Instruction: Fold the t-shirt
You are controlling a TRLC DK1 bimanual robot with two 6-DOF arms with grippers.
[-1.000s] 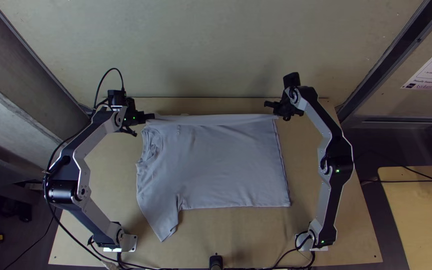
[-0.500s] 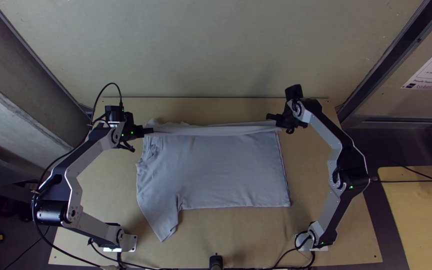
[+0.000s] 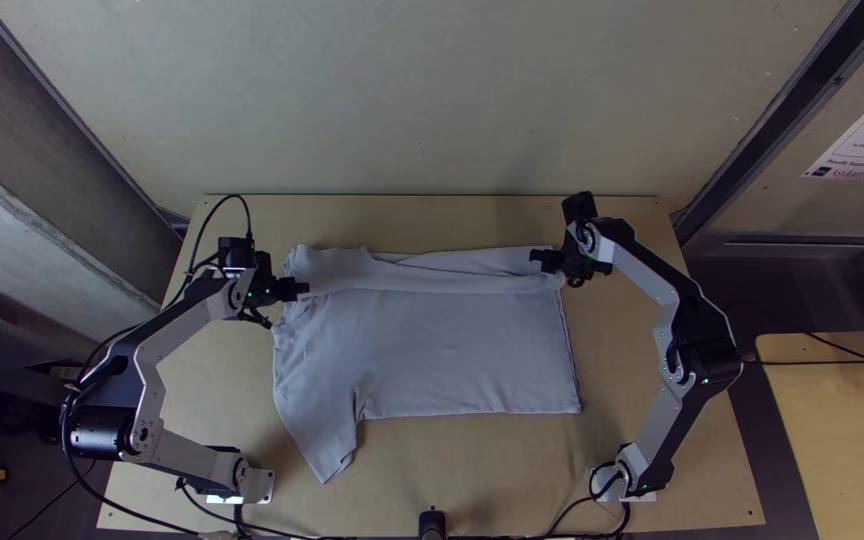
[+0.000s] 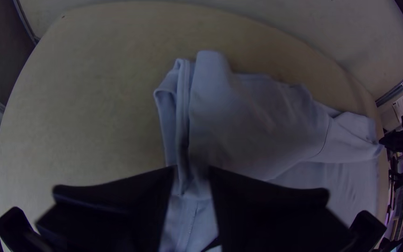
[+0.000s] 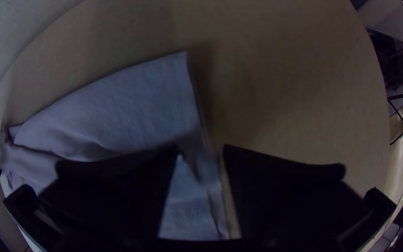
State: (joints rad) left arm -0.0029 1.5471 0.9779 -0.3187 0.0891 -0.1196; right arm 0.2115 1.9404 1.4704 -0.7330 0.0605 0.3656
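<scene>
Elbows bent outward, I position the left gripper (image 3: 298, 289) and right gripper (image 3: 540, 259) inward-facing at the partly folded t-shirt (image 3: 432, 350); both jaws stand partly open, fabric between; grip unconfirmed.

2 bent arms (image 3: 707, 360), jaws parted

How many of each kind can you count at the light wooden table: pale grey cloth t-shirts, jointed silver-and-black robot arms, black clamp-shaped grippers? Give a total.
Pale grey cloth t-shirt: 1
Robot arms (left arm, right arm): 2
Grippers (left gripper, right gripper): 2
Total: 5
</scene>
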